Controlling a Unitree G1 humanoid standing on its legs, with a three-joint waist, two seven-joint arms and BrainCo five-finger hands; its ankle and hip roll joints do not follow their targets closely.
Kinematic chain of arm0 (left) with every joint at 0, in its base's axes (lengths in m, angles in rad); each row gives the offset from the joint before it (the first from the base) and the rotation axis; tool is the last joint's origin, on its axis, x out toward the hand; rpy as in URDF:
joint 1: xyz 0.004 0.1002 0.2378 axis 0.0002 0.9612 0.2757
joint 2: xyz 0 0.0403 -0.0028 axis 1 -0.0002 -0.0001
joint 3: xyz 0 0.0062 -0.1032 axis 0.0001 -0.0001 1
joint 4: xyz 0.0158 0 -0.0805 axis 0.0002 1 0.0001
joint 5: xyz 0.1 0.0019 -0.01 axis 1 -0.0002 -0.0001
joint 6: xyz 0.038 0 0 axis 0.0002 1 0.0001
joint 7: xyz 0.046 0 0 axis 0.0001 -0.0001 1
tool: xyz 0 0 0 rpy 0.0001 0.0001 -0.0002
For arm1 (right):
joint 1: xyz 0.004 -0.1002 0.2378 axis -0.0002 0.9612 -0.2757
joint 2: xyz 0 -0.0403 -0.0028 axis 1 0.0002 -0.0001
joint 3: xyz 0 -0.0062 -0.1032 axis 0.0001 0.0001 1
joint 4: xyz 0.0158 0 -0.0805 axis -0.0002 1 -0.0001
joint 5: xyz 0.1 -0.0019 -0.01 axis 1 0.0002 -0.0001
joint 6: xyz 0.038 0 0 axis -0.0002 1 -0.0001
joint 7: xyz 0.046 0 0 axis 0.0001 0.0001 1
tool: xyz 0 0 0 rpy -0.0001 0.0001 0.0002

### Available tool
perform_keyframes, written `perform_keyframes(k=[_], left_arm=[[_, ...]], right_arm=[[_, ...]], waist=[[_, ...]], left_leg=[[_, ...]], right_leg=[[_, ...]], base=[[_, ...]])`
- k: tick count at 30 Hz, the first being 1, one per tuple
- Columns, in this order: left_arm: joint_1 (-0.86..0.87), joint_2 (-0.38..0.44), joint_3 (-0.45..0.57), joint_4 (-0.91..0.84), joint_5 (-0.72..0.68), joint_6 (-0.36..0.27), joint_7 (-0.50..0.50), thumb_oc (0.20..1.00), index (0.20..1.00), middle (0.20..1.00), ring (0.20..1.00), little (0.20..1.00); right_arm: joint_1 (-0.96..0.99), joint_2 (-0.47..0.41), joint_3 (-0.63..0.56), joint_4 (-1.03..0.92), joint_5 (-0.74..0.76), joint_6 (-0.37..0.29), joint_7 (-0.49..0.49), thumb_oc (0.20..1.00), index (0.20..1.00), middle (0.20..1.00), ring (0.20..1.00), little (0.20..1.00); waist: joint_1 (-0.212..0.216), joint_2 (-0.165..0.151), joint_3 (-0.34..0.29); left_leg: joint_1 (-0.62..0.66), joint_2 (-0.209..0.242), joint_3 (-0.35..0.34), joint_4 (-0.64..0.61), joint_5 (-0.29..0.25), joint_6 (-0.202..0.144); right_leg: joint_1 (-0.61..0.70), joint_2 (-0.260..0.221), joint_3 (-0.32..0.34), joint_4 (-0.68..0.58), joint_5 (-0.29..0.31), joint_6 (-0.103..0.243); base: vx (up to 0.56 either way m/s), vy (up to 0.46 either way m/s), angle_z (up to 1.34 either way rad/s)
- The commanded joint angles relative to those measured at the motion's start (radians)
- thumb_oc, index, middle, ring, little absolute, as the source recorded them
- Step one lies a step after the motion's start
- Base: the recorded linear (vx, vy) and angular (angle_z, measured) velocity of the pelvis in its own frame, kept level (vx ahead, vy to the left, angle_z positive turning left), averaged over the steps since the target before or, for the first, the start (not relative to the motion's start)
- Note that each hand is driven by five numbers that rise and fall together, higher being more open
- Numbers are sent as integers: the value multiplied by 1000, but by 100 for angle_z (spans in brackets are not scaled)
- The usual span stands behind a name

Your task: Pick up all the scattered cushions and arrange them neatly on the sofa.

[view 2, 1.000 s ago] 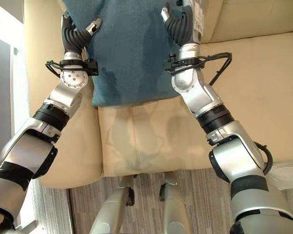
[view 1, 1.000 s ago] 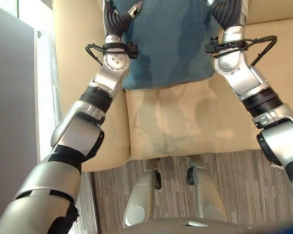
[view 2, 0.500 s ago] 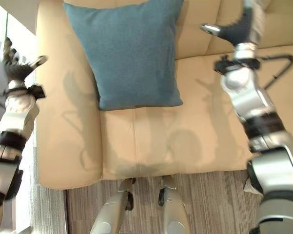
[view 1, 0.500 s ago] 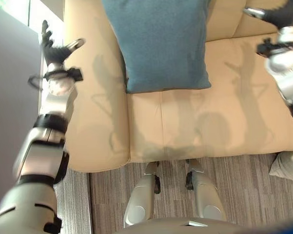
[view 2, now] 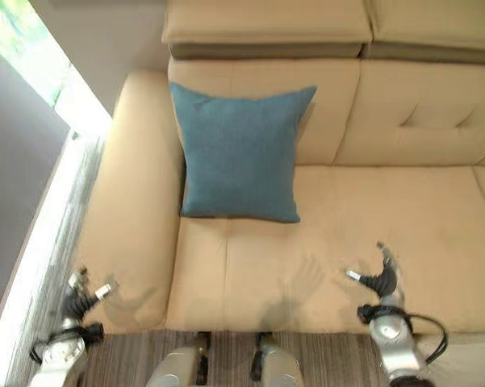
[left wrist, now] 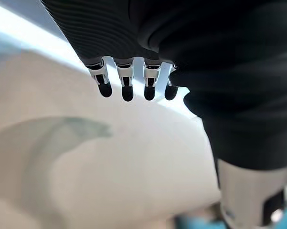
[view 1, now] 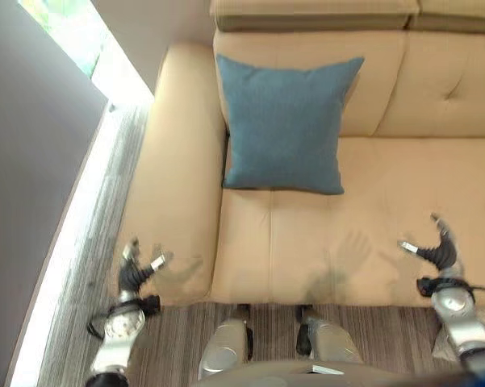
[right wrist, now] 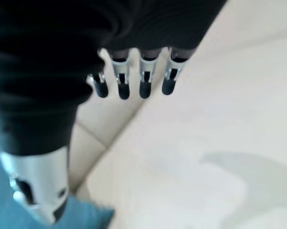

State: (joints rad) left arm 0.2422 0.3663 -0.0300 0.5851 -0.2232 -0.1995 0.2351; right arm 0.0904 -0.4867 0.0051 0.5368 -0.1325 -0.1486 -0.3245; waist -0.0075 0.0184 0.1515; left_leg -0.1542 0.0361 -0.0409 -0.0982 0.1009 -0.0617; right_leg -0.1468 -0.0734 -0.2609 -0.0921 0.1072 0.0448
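Blue cushion (view 1: 284,122) upright against sofa (view 1: 363,234) back — both hands (view 1: 137,270) (view 1: 437,250) seemingly open, empty

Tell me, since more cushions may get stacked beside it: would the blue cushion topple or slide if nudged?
The blue cushion leans upright against the sofa backrest, so a sideways nudge would probably tip it flat. Its soft fabric would likely grip the seat rather than slide. It looks plump and probably light, yielding under pressure.
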Motion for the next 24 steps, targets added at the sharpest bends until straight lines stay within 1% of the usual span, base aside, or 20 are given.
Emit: perform_keyframes(k=[1,2,4,6,7,8,11,12,13,14,15,16,17,18,19,20,21,22,24], left_arm=[[-78,-8,-28,125,49,17,-59,1000,1000,1000,1000,1000],[-78,-8,-28,127,49,16,-59,1000,1000,1000,1000,1000],[-78,-43,-59,258,92,29,-81,1000,1000,1000,1000,1000],[-86,-57,-81,341,136,38,-90,1000,1000,1000,1000,1000],[-87,-58,-81,343,136,37,-90,1000,1000,1000,1000,1000],[-99,-67,-94,406,167,46,-90,1000,1000,1000,1000,1000],[-115,-69,-105,460,204,54,-74,1000,1000,1000,1000,1000],[-126,-71,-108,478,206,56,-66,1000,1000,1000,1000,1000],[-134,-70,-111,491,214,58,-60,1000,1000,1000,1000,1000],[-150,-78,-118,504,209,60,-55,1000,1000,1000,1000,1000],[-163,-89,-120,516,200,60,-56,1000,1000,1000,1000,1000],[-167,-95,-119,519,195,62,-60,1000,1000,1000,1000,1000],[-178,-108,-125,520,187,60,-63,1000,1000,1000,1000,1000],[-179,-113,-126,517,181,60,-64,1000,1000,1000,1000,1000],[-189,-119,-138,514,178,63,-62,1000,1000,1000,1000,1000],[-190,-119,-138,514,178,63,-62,1000,1000,1000,1000,1000],[-214,-124,-157,522,192,69,-56,1000,1000,1000,1000,1000],[-227,-128,-169,524,200,68,-52,1000,1000,1000,1000,1000],[-244,-128,-172,533,205,70,-52,1000,1000,1000,1000,1000]], right_arm=[[-72,-47,34,73,-21,-24,24,1000,1000,1000,1000,1000],[-73,-47,34,74,-21,-24,24,1000,1000,1000,1000,1000],[-69,-26,100,185,-57,-18,45,1000,1000,1000,1000,1000],[-66,-16,155,245,-94,-15,63,1000,1000,1000,1000,1000],[-67,-16,156,246,-94,-16,62,1000,1000,1000,1000,1000],[-62,-1,185,299,-110,-13,77,1000,1000,1000,1000,1000],[-53,22,218,362,-125,-10,81,1000,1000,1000,1000,1000],[-54,38,229,399,-120,-5,84,1000,1000,1000,1000,1000],[-60,47,241,429,-120,-3,85,1000,1000,1000,1000,1000],[-80,51,256,469,-120,7,80,1000,1000,1000,1000,1000],[-94,52,261,487,-116,12,78,1000,1000,1000,1000,1000],[-103,54,262,499,-112,16,80,1000,1000,1000,1000,1000],[-122,57,263,510,-97,24,86,1000,1000,1000,1000,1000],[-126,58,262,515,-94,29,89,1000,1000,1000,1000,1000],[-136,61,260,538,-102,38,78,1000,1000,1000,1000,1000],[-137,61,261,539,-102,38,78,1000,1000,1000,1000,1000],[-153,72,257,566,-101,53,72,1000,1000,1000,1000,1000],[-161,88,263,586,-101,63,70,1000,1000,1000,1000,1000],[-166,106,269,607,-108,73,65,1000,1000,1000,1000,1000]], waist=[[17,-11,-9],[17,-11,-8],[21,-16,-28],[25,-22,-34],[25,-22,-32],[26,-23,-38],[27,-27,-38],[28,-30,-31],[30,-34,-29],[38,-43,-8],[45,-47,6],[46,-47,5],[42,-40,1],[38,-35,-4],[22,-27,-11],[23,-27,-12],[9,-26,-11],[6,-27,-1],[8,-31,7]], left_leg=[[54,7,66,11,-48,-21],[56,7,67,11,-49,-21],[92,11,70,11,-57,-18],[117,13,72,11,-64,-15],[120,13,72,11,-65,-15],[135,16,71,11,-65,-17],[153,24,64,18,-66,-23],[147,28,56,39,-59,-26],[140,27,48,73,-72,-22],[109,2,-4,166,-113,-20],[101,-28,-66,230,-156,-17],[108,-43,-93,245,-174,-13],[130,-57,-131,270,-194,-10],[144,-58,-141,257,-201,-6],[166,-62,-135,201,-227,12],[166,-61,-133,198,-226,12],[178,-76,-121,154,-224,33],[181,-100,-122,130,-219,48],[180,-114,-115,106,-209,60]], right_leg=[[82,-19,-9,62,-114,71],[84,-19,-8,62,-115,71],[121,-11,-5,57,-128,68],[147,-7,-2,55,-139,64],[150,-7,-2,55,-139,64],[168,-4,-1,58,-149,59],[200,6,-2,48,-164,48],[208,10,3,41,-168,40],[216,11,11,32,-165,37],[199,0,39,47,-154,33],[179,-9,61,59,-138,32],[164,-15,73,65,-129,33],[132,-18,96,79,-114,36],[115,-18,102,87,-109,37],[74,-30,110,106,-93,49],[72,-30,111,108,-94,49],[25,-51,124,124,-56,69],[-7,-72,134,125,-24,89],[-34,-88,145,119,-2,107]], base=[[-30,-19,-5],[0,0,0],[-20,-37,6],[-18,-46,5],[-26,-51,-1],[-32,-53,-3],[-70,-77,7],[-164,-89,16],[-291,-64,11],[-341,0,-5],[-364,61,-33],[-345,147,-70],[-257,172,-88],[-299,243,-89],[-171,156,-72],[-257,251,-55],[-274,268,-41],[-359,321,-33],[-263,174,-50]])
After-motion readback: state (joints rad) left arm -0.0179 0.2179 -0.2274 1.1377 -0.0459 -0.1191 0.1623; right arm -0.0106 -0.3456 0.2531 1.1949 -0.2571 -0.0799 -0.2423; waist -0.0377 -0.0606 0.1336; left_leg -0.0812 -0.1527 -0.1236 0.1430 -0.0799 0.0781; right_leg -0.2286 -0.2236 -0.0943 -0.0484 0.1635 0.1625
